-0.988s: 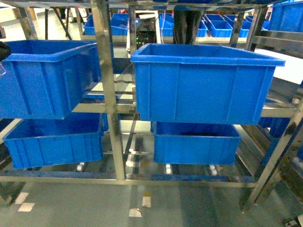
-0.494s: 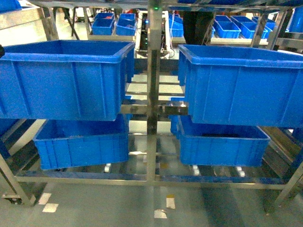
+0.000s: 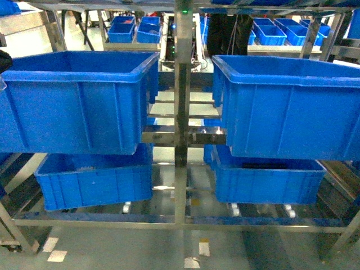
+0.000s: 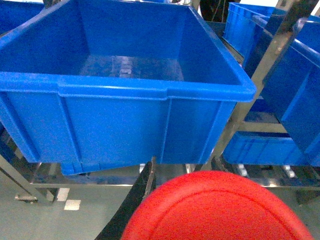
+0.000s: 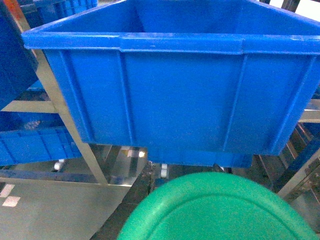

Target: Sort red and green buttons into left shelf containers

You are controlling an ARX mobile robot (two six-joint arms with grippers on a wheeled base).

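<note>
Head view has panned/rolled since the earlier frames: the steel upright (image 3: 181, 112) that sat left of centre is now mid-frame, and the crates have slid right and grown slightly.

Progress, as a judgement: nothing deposited yet, both buttons look carried, drop-off is what's left.

Left to right: the upper-left blue crate (image 3: 73, 101) fills the left half of the head frame; in the left wrist view it is the same big crate (image 4: 120, 95), its visible floor bare, sitting upper centre. The red button cap (image 4: 220, 207) fills the bottom centre-right of that view, below and in front of the crate's front wall, not over the opening. A dark finger (image 4: 137, 192) shows just left of the cap; left jaws' state: cannot tell. The upper-right blue crate (image 3: 287, 107) fills the right half. In the right wrist view, the green button cap (image 5: 220, 210) sits bottom centre below a crate (image 5: 175, 85); right jaws cannot be told either.

Surface/room: steel shelf rack, two lower crates (image 3: 93, 180), grey floor (image 3: 112, 247) with pale tape marks, more blue bins (image 3: 138, 28) on racks behind, top of frame.
</note>
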